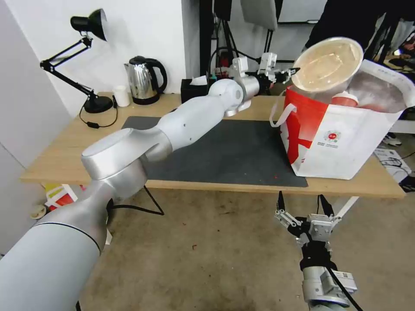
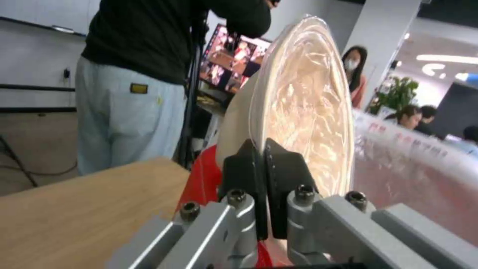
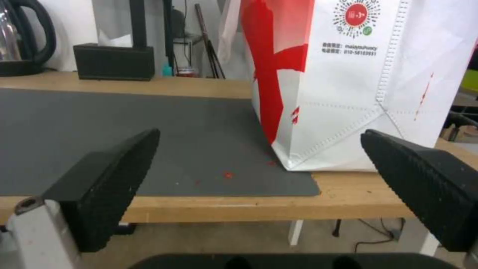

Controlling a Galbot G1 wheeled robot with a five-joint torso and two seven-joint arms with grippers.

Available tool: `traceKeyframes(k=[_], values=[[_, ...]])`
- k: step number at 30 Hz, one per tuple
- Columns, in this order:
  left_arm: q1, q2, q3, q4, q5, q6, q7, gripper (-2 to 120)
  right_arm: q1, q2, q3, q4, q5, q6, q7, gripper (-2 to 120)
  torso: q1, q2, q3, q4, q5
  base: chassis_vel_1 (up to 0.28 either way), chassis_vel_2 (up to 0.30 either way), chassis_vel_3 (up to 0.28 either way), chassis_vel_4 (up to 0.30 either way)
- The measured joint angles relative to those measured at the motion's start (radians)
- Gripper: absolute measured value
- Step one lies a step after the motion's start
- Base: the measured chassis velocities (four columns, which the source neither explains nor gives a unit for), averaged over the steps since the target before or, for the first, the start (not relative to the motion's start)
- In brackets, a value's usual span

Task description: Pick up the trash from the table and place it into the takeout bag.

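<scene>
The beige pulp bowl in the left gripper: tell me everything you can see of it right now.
The beige pulp bowl is round, with a clear, wrinkled plastic lid or film over its mouth. It is tipped steeply on edge, mouth facing the head camera, above the open top of the takeout bag at its left rear corner. The left gripper has its black fingers shut on the rim; nothing else visibly touches the bowl. Just below it, inside the bag, sits the red drink cup.

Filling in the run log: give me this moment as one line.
left gripper: shut on beige pulp bowl, tilted above takeout bag | red drink cup: inside bag | right gripper: open, in front of table edge
</scene>
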Motion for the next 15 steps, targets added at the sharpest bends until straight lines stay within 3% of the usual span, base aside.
traceKeyframes(k=[15], values=[[0.001,0.0,0.028,0.002,0.05,0.021,-0.027,0,0.0,0.0,0.0,0.0,0.0,0.0,0.0,100,0.0,0.0,0.0,-0.0001,0.0,0.0,0.0,0.0,0.0]])
